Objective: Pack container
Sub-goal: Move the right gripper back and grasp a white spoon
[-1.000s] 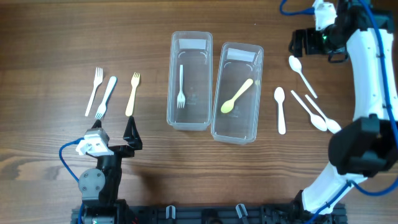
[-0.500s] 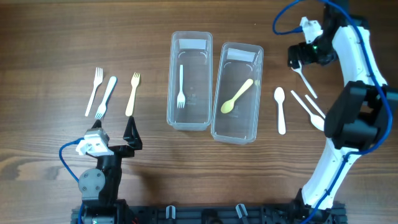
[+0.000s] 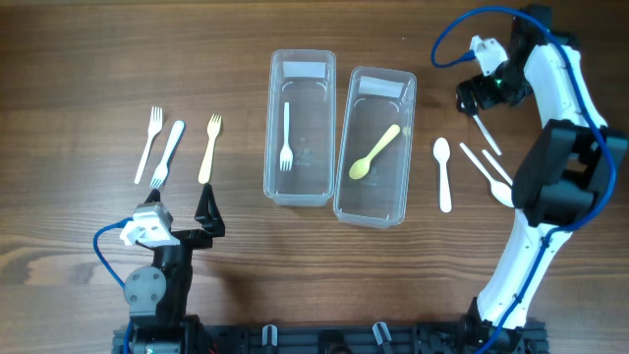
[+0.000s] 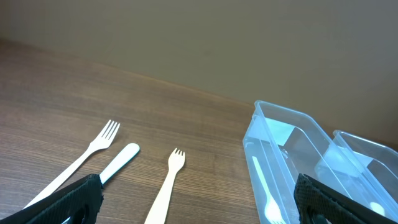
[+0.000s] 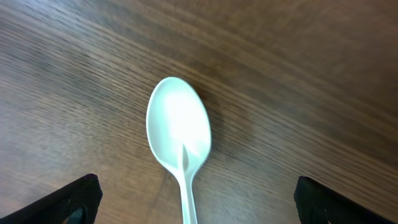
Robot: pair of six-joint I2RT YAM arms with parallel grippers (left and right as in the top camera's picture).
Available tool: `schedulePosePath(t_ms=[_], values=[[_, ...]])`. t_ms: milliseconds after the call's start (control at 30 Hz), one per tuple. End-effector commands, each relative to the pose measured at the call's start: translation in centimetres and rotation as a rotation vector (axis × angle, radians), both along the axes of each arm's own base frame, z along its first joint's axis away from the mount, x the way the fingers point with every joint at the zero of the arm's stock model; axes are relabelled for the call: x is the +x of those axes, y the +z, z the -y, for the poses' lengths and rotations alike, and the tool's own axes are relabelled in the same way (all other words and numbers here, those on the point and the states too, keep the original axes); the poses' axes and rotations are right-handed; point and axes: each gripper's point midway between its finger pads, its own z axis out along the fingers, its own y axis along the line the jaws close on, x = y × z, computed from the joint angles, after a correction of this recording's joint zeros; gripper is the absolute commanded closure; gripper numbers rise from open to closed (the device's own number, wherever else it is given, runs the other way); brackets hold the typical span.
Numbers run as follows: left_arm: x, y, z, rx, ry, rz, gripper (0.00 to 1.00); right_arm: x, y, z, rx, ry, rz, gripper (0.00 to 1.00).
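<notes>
While the right end effector (image 5: 198,200) hovered low over the tabletop (image 3: 88,59) with its fingers spread wide and holding nothing, a white spoon (image 5: 179,134) lay directly beneath it. The spoon sat bowl up between the two fingertips and touched neither (its handle ran off the lower edge of the wrist view). To the left of that end effector stood the right container (image 3: 409,138), with a yellow spoon (image 3: 375,151) lying aslant inside. Beyond it, farther left and just beside it, stood the left container (image 3: 272,128), which held a white fork (image 3: 286,138). Back toward the arm's base from the right end effector, a second white spoon (image 3: 443,173) lay on the bare wood. Two more spoons (image 3: 488,173) lay close together near it, partly hidden by the arm.

The left end effector (image 3: 180,214) was also wide open and empty, well apart from every utensil. Just ahead of it lay three forks in a row: a plain white fork (image 3: 149,144), a round-handled fork (image 3: 168,153) and a cream fork (image 3: 209,148). Both containers were ahead of it and to its right.
</notes>
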Motion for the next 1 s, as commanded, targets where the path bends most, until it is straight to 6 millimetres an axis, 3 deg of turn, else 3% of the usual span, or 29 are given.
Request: schedulePosePath(t_ms=[0, 333, 733, 967], values=[[0.0, -0.2, 0.0, 0.009, 0.0, -0.002, 0.0, 0.5, -0.7, 0.0, 0.008, 0.018, 0.002, 0.0], [0.0, -0.2, 0.0, 0.009, 0.0, -0.002, 0.0, -2.3, -3.6, -0.2, 0.008, 0.016, -0.106, 0.01], [0.0, -0.2, 0.0, 0.009, 0.0, -0.002, 0.0, -3.3, -4.0, 0.4, -0.03, 0.014, -0.149, 0.0], [0.0, -0.2, 0.0, 0.009, 0.0, -0.002, 0.0, -5.2, -5.9, 0.0, -0.016, 0.017, -0.202, 0.0]])
